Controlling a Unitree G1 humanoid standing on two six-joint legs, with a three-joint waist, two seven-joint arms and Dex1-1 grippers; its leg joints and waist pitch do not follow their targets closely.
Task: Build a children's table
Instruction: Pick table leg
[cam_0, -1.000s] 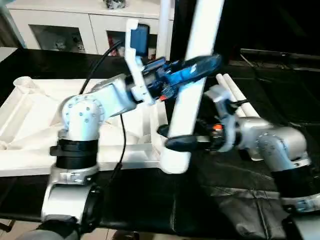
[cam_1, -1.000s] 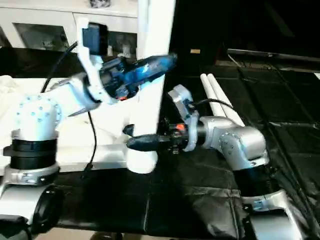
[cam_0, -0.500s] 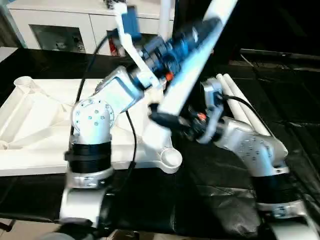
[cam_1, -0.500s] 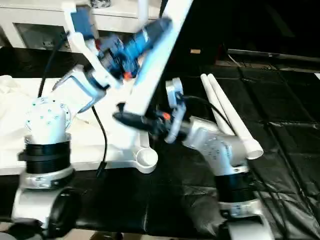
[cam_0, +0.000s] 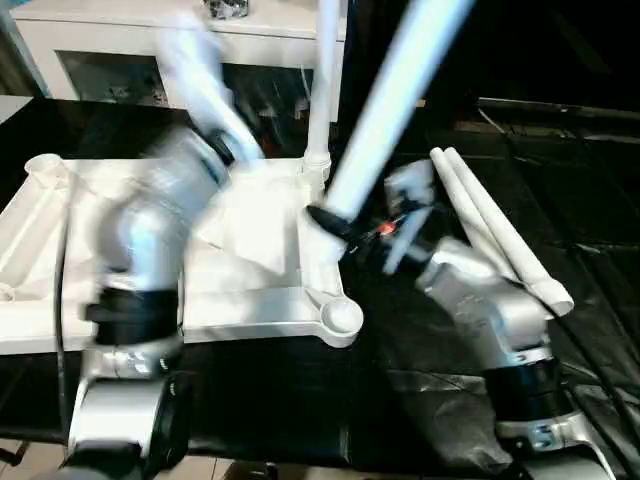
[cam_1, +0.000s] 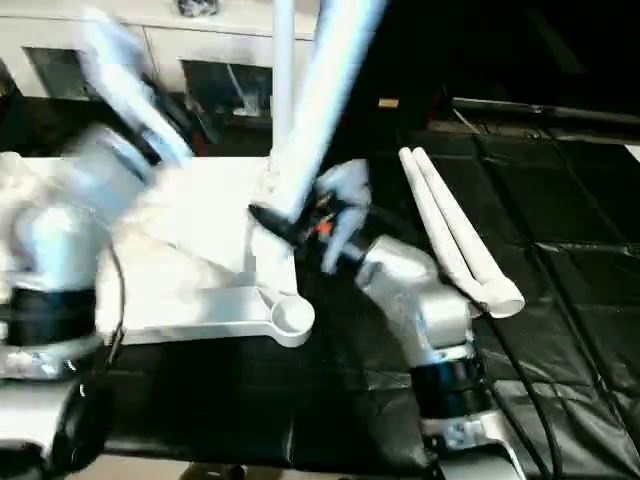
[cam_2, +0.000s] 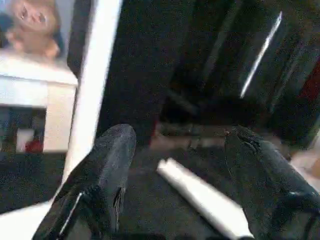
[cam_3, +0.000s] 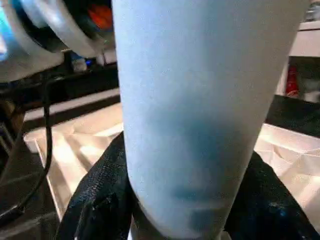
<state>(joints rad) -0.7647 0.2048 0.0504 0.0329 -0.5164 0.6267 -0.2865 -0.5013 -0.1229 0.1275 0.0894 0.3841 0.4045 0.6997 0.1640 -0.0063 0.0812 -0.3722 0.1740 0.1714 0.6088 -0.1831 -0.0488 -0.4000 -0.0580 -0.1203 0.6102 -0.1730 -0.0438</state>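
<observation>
The white table top (cam_0: 240, 292) lies upside down on the black mat, its near right corner socket (cam_0: 340, 315) empty. One white leg (cam_0: 322, 90) stands upright at its far right corner. My right gripper (cam_0: 326, 220) is shut on the lower end of another leg (cam_0: 385, 110), which tilts up to the right above the top; its black fingers (cam_3: 97, 200) clasp the tube. Two more legs (cam_0: 495, 235) lie side by side on the mat to the right. My left gripper (cam_2: 177, 140) is open and holds nothing, while its arm (cam_0: 160, 200) is a blur over the top's left part.
A white cabinet with glass doors (cam_0: 110, 55) stands behind the table, with a plush toy (cam_2: 32, 22) on it. Black cables (cam_0: 560, 270) run over the mat (cam_0: 420, 390) at the right.
My left gripper opened, let go of the leg and swung away to the left. My right gripper moved the leg's lower end back from in front of the near corner socket and tilted it to the right.
</observation>
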